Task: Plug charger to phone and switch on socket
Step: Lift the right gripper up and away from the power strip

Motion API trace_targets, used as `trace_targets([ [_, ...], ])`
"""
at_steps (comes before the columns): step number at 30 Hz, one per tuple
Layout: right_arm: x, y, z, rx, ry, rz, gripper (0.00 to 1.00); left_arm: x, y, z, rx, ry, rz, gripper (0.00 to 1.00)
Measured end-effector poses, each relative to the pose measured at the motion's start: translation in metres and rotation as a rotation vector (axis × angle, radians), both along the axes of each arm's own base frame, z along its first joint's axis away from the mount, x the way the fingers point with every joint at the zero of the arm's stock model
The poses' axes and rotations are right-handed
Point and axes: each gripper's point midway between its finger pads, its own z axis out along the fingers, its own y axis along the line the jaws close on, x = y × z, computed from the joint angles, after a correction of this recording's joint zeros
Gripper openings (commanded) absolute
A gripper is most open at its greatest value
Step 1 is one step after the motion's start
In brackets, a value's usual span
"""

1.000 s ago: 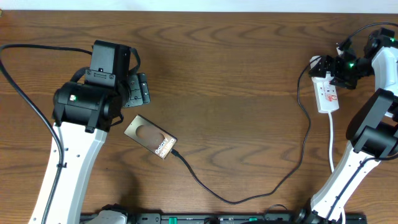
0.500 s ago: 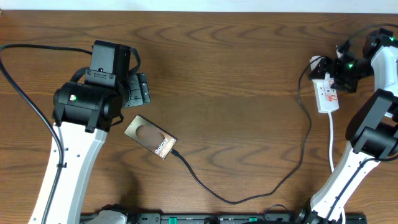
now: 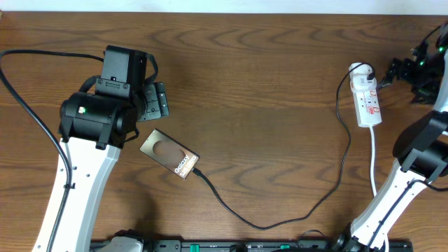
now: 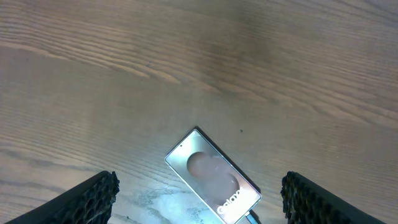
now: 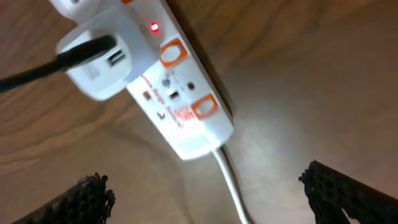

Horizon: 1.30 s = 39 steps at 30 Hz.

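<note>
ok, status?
Both open: left tool off phone, right tool off power strip. In phone: cable. Strip's red light on. Nothing in the way.

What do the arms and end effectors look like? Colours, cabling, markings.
The left arm and right arm have white links, black joint housings and a small green light each. A thick black cable loops off the left one. The left end effector and right end effector are black, with ribbed, textured fingers. No lettering is legible.

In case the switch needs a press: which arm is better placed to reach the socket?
Right. The right gripper hangs just beside the socket, which fills its wrist view; the left gripper sits across the table by the phone.
</note>
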Motion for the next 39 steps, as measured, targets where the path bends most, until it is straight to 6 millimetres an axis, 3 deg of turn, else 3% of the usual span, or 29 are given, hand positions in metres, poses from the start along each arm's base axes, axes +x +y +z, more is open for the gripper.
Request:
trace_targets([
  [5,0.008,0.002,0.038,-0.039,-0.077,-0.002,0.99,0.000,0.000,0.000,0.000,0.000,0.000,0.86],
  [11,0.013,0.023,0.072,-0.009,-0.170,-0.004,0.99,0.000,0.000,0.000,0.000,0.000,0.000,0.86],
  [20,0.002,0.056,0.151,0.005,-0.363,-0.004,0.99,0.000,0.000,0.000,0.000,0.000,0.000,0.86],
  [22,0.000,0.060,0.160,0.004,-0.386,0.000,0.99,0.000,0.000,0.000,0.000,0.000,0.000,0.86],
  [39,-0.001,0.062,0.166,0.010,-0.402,0.001,0.99,0.000,0.000,0.000,0.000,0.000,0.000,0.86],
])
